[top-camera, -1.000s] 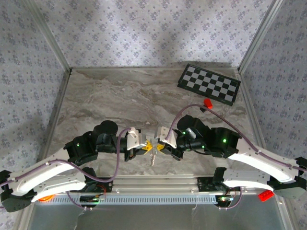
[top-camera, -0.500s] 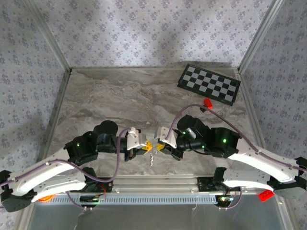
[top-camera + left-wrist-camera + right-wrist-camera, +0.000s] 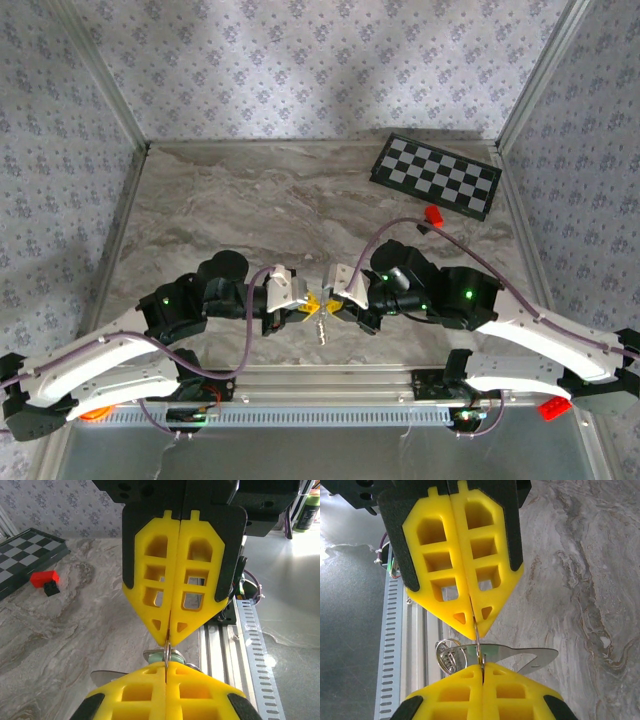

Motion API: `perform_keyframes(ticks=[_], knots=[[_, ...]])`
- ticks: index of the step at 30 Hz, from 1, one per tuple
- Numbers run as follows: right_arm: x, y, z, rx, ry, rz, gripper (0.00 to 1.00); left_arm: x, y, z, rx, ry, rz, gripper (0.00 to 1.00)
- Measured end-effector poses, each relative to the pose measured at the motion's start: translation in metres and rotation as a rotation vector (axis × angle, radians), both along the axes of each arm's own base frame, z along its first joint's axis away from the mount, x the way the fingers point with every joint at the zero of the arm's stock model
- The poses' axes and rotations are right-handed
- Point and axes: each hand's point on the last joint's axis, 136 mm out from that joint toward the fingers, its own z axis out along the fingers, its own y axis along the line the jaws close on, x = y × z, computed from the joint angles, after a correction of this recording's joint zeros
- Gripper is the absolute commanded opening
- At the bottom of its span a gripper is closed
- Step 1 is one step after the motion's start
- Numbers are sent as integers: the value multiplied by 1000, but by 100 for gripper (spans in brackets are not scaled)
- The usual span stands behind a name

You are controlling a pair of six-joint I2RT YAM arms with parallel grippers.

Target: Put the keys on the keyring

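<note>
My two grippers meet tip to tip over the table's front middle: left gripper (image 3: 309,302), right gripper (image 3: 331,303). Both are shut on the keyring's thin wire loop (image 3: 478,641), which spans the small gap between their yellow tips. In the left wrist view the loop (image 3: 167,649) runs from my left gripper (image 3: 166,666) up into the right one's fingers (image 3: 200,580). The key (image 3: 520,655), a flat metal blade with a mint-green head, lies crosswise just behind the loop above my right gripper (image 3: 481,666). Its head (image 3: 159,656) peeks over the left fingers. The silvery chain (image 3: 320,328) dangles below.
A folded chessboard (image 3: 436,176) lies at the back right, with a small red block (image 3: 434,214) in front of it. Another red block (image 3: 551,407) sits by the right arm's base. The aluminium rail (image 3: 330,380) runs along the near edge.
My left arm has barely moved. The dangling chain has swung a little. Both grippers have stayed shut.
</note>
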Motion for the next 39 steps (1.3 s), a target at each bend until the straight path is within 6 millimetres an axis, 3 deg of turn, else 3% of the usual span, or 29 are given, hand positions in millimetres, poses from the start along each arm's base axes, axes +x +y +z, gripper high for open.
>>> perform_keyframes(ticks=[39], knots=[[2, -2, -1, -10, -26, -8, 0, 3, 3, -2, 0, -11, 24, 0]])
